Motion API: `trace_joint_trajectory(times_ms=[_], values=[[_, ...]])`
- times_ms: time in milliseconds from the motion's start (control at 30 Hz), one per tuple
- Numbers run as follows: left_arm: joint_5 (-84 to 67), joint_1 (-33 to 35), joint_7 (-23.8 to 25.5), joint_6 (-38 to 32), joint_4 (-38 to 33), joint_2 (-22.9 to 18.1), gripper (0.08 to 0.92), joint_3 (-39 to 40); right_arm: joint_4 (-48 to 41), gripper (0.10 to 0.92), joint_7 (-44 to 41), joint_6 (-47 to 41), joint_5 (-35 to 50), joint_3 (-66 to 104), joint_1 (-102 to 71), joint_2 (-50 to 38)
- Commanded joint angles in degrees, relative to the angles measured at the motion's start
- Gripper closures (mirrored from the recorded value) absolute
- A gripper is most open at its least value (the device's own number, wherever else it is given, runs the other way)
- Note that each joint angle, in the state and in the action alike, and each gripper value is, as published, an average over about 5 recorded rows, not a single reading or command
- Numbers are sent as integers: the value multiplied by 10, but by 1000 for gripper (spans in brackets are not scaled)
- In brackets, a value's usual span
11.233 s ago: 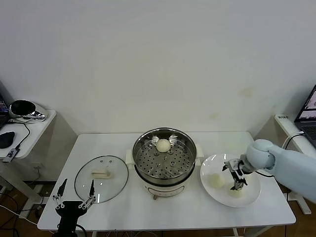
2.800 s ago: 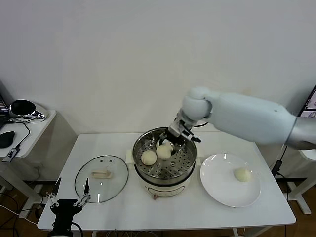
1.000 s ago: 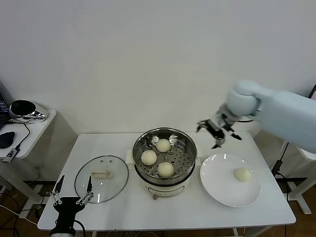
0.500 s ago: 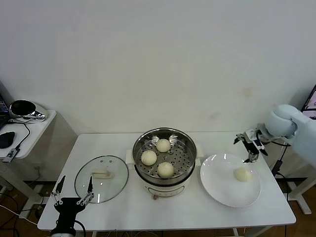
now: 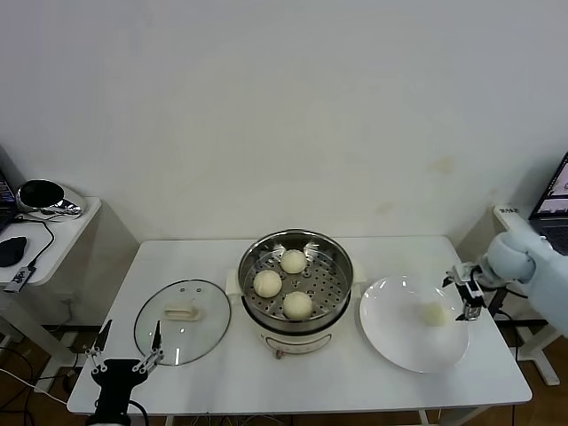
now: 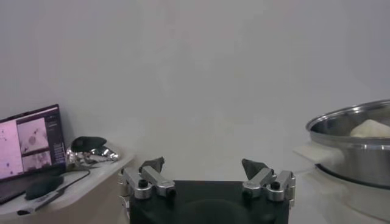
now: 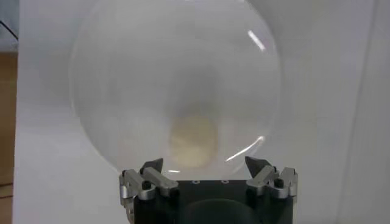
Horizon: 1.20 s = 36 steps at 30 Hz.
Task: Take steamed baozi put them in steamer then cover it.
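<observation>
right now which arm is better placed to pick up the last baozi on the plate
The right. The right gripper hangs open at the white plate's far right edge, just beside the last baozi, which the right wrist view shows straight ahead between its jaws. The left gripper waits open near the cover, across the steamer.

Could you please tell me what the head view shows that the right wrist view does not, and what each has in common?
Only the head view shows the steamer holding three baozi, the glass cover lying on the table, and the left gripper parked open at the table's near edge. Only the right wrist view shows the right gripper's open jaws close up. Both show the white plate with the last baozi on it.
</observation>
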Motion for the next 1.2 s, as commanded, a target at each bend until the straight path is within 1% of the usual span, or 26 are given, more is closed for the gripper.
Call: trace_joint_trajectory(times_ms=[33,400,533,633,933,1067,1200], values=[[0,2,0,-1,-1,0,177,-5,-55,203,4,2,-28,49,-62,43],[1,1,1,-1,-1,-3,177,-4,-95,203,7,2,-47,45,-55,92],[1,1,1,-1,1,-3,177,-4,-103,214,8,-1,-54,45,-54,100],[1,0,1,-1,2,-3,177,-5,-106,244,7,-4,-58,45,-52,103],[1,1,1,-1,2,-5,177,-4,-99,424,1,-12,-55,44,-48,95],[2,2,1,-2,1,-5,177,-4,-79,458,-5,-20,-36,36,-39,82],[2,3,1,-1,-2,-4,177,-4,-38,483,-11,-35,-4,-1,1,51]])
